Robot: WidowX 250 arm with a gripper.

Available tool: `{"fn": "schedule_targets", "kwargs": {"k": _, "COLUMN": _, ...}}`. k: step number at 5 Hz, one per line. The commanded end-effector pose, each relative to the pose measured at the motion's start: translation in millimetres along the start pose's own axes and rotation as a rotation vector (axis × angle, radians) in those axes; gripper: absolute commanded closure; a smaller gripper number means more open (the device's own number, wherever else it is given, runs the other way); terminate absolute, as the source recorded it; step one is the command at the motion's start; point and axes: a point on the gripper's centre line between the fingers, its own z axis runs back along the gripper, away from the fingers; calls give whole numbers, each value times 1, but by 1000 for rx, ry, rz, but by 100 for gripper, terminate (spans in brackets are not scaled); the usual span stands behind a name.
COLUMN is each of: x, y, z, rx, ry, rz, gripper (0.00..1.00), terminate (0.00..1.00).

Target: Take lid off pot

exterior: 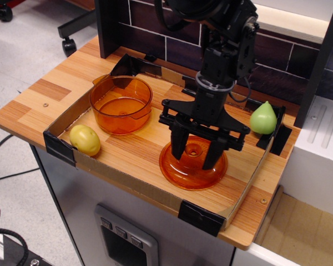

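Observation:
The orange pot (pixel 121 104) stands uncovered at the back left of the wooden board, with nothing on top of it. The translucent orange domed lid (pixel 180 176) lies flat on the board near the front edge, right of the pot and apart from it. Its ring knob (pixel 195 150) points up. My black gripper (pixel 194 159) hangs straight over the lid. Its two fingers are spread to either side of the knob, with a gap showing between each finger and the knob, so it is open.
A yellow potato (pixel 85 139) lies front left beside the pot. A green pear (pixel 263 118) sits at the right edge. A low cardboard rim (pixel 133 185) with black corner clips (pixel 201 217) borders the board. A dark brick wall stands behind.

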Motion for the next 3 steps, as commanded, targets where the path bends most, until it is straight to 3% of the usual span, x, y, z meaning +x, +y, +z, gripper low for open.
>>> {"fn": "schedule_targets", "kwargs": {"k": 1, "x": -1, "y": 4, "z": 14, "rx": -3, "ry": 6, "rz": -24, "gripper": 0, "terminate": 0}}
{"fn": "schedule_targets", "kwargs": {"k": 2, "x": -1, "y": 4, "z": 14, "rx": -3, "ry": 6, "rz": -24, "gripper": 0, "terminate": 0}}
{"fn": "schedule_targets", "kwargs": {"k": 3, "x": -1, "y": 4, "z": 14, "rx": -3, "ry": 6, "rz": -24, "gripper": 0, "terminate": 100}}
